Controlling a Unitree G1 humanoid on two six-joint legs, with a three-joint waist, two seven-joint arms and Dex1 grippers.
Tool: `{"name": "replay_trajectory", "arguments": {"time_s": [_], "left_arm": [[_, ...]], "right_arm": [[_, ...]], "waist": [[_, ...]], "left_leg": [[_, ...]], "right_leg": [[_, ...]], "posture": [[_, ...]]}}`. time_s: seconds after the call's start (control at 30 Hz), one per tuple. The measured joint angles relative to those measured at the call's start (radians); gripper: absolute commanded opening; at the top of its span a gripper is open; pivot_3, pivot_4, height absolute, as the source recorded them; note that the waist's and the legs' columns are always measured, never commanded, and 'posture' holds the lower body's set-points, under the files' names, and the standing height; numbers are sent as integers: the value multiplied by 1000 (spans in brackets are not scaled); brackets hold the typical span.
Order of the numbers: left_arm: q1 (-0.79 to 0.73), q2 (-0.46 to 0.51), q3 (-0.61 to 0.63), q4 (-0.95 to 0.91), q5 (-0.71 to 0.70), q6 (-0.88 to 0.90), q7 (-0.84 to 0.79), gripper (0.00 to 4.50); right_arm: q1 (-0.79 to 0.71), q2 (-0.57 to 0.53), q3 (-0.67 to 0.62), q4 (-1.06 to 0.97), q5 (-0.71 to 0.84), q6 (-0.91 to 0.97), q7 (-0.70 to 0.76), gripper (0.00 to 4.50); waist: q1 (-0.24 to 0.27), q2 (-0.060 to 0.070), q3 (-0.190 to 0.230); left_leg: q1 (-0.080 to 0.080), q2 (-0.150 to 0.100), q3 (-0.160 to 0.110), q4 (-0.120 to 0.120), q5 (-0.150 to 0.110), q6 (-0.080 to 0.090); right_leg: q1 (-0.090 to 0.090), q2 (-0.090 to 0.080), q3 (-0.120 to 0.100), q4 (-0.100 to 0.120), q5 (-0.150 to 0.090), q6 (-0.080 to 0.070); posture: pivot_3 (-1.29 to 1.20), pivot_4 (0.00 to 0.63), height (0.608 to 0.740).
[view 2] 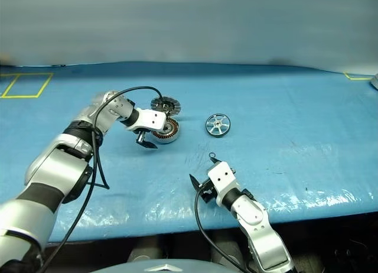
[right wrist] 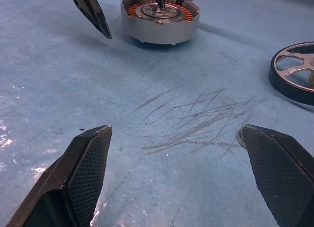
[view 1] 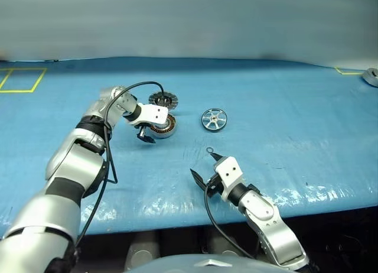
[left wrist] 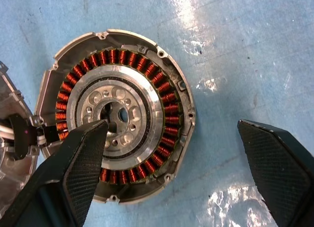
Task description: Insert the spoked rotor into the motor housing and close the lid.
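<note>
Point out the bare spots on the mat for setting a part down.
Free: mat right of the spoked rotor, and between it and the right gripper. Crowded: left gripper over the motor housing, lid adjoining.

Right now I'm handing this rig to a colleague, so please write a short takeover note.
Left tool: open, empty, poised over the open motor housing, one finger above its centre.
Right tool: open, empty, low over the blue mat, nearer the robot.
Spoked rotor: flat on the mat to the housing's right, untouched.
Lid: open, lying behind the housing.
Done: nothing inserted yet.
Left: pick up the rotor, seat it in the housing, close the lid.
</note>
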Motion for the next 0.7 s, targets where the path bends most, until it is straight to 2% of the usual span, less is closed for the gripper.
{"name": "replay_trajectory", "arguments": {"time_s": [0.37,0.63,0.7], "left_arm": [[2,-20,-14,26,55,14,86,4500],[19,-37,11,26,35,39,73,4500],[19,-37,12,26,35,40,69,4145]], "right_arm": [[3,0,-1,-4,-1,13,-1,4457],[7,-1,-7,0,-1,13,-5,4457],[7,-3,-8,2,-2,13,-8,4500]], "waist": [[0,0,0],[2,0,0],[2,0,0]], "left_leg": [[1,0,0,0,0,0],[2,0,0,1,0,0],[1,0,0,1,0,0]], "right_leg": [[1,0,0,0,0,1],[2,0,0,1,0,0],[2,0,0,1,0,0]], "posture": [[0,150,740],[0,150,740],[0,150,740]]}}
